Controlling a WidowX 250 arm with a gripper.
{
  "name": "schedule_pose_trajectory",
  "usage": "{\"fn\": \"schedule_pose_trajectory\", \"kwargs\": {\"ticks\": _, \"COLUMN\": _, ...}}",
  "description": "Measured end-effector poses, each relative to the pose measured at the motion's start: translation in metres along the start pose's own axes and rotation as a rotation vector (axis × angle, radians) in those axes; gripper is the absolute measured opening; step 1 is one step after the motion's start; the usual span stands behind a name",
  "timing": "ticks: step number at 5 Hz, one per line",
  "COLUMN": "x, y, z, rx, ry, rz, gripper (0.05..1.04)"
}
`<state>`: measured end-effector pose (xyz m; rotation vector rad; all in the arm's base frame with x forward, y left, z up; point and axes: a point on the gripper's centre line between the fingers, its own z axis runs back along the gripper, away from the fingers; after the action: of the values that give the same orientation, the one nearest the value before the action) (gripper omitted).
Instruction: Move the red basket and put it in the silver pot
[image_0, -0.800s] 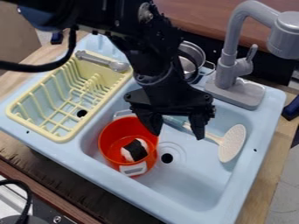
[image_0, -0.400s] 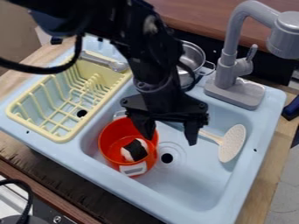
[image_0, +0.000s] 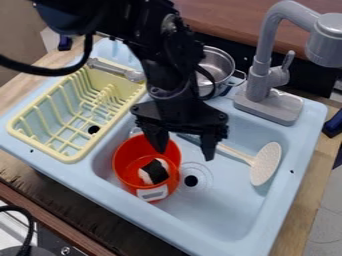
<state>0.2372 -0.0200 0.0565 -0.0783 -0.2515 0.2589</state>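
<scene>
My gripper hangs over the sink basin, open, its left finger in front of the red basket's upper right rim and its right finger beyond it. The red basket stands in the left part of the basin, with pale handles and a black-and-white item inside. Behind the arm, at the sink's back edge, the silver pot shows partly; the arm and a cable cover some of it.
A white slotted spatula lies in the right of the basin. The yellow dish rack fills the sink's left side. A grey faucet rises at the back right, beside the pot.
My gripper has moved left and a little lower, closer to the red basket, uncovering more of the silver pot. The basket has not moved.
</scene>
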Motion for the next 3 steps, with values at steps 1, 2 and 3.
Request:
{"fn": "schedule_pose_trajectory", "kwargs": {"ticks": 1, "x": -0.002, "y": 0.007, "z": -0.005, "rx": 0.054, "ry": -0.006, "rz": 0.000, "gripper": 0.999}}
{"fn": "schedule_pose_trajectory", "kwargs": {"ticks": 2, "x": -0.005, "y": 0.012, "z": -0.011, "rx": 0.041, "ry": 0.035, "rz": 0.003, "gripper": 0.999}}
{"fn": "schedule_pose_trajectory", "kwargs": {"ticks": 3, "x": -0.011, "y": 0.010, "z": -0.023, "rx": -0.003, "ry": 0.056, "rz": -0.005, "gripper": 0.999}}
